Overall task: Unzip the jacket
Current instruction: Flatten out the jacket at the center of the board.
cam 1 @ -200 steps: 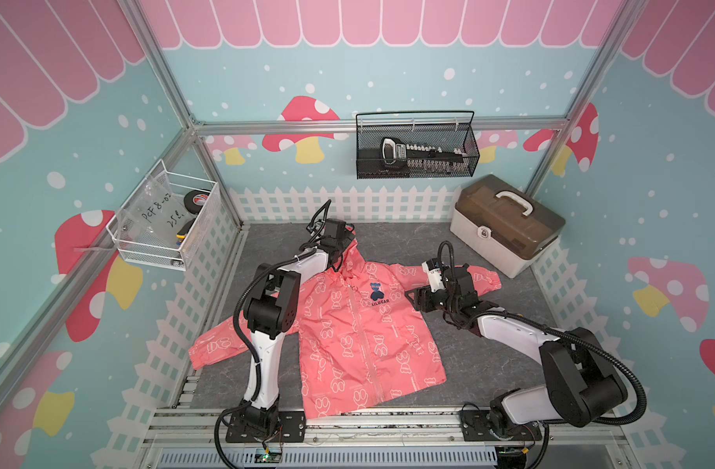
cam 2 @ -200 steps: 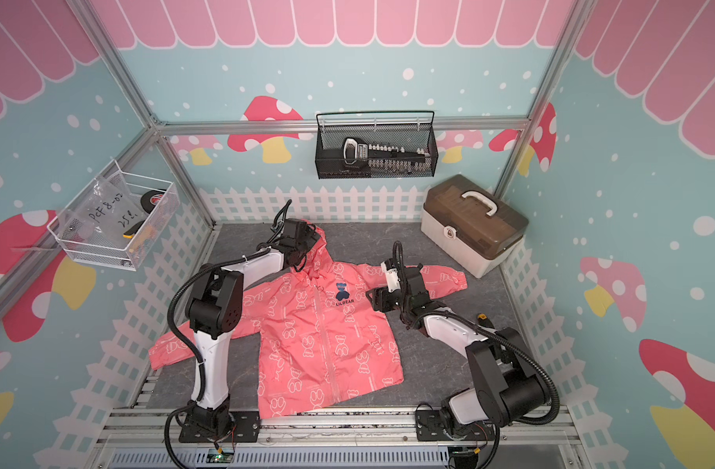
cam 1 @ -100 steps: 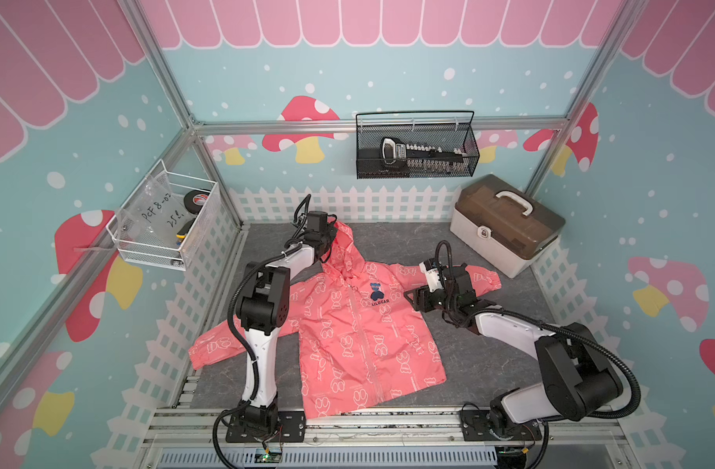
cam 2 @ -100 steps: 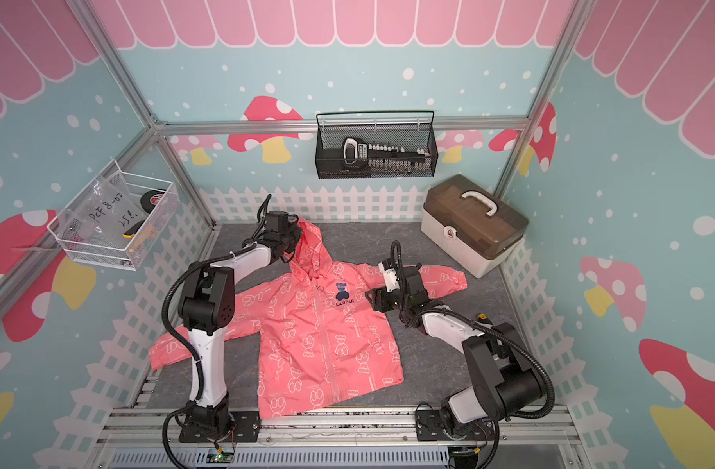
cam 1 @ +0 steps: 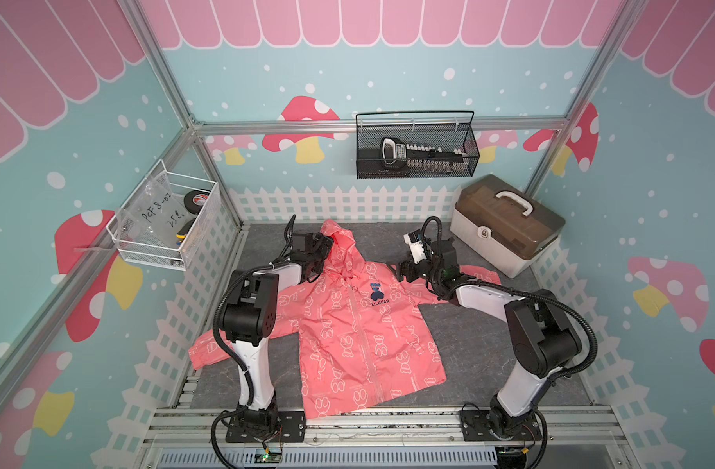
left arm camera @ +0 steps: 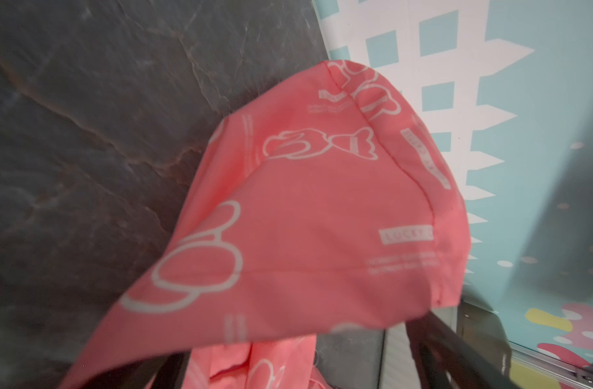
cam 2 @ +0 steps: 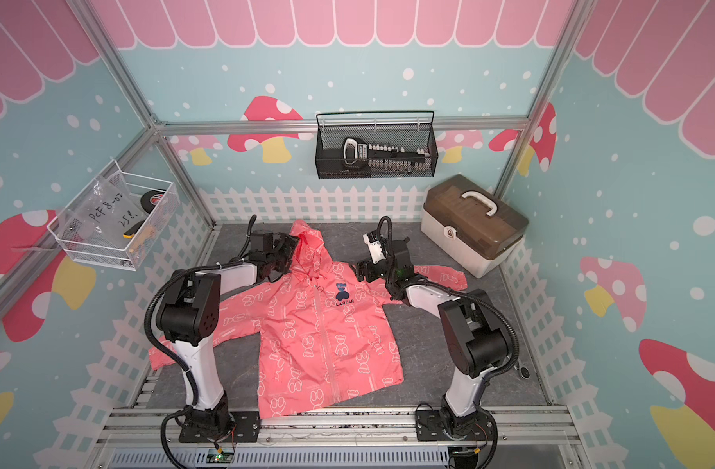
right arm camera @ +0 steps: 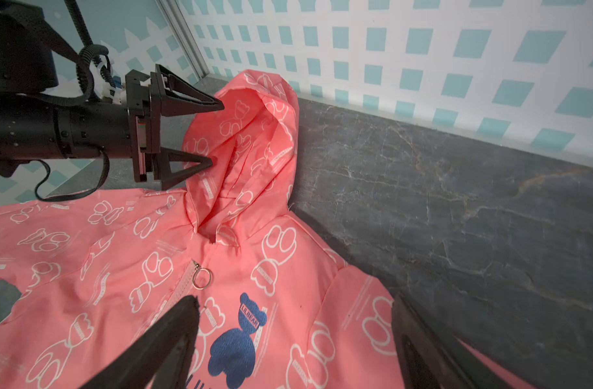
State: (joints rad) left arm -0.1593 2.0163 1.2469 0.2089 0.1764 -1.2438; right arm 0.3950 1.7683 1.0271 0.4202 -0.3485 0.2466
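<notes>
The coral-pink jacket lies front up on the dark grey mat, its zipper closed up to the collar. The silver ring pull rests just below the neck, beside the navy bear logo. The hood stands up in a peak toward the back fence. My left gripper is open, its fingertips against the hood's side. My right gripper hovers open over the chest near the logo, holding nothing.
A brown-lidded toolbox stands at the back right of the mat. A black wire basket hangs on the back wall and a white wire basket on the left wall. A white picket fence borders the mat.
My left gripper has stayed open and moved a little to the left. The hood now stands peaked. My right gripper's jaws have spread wider.
</notes>
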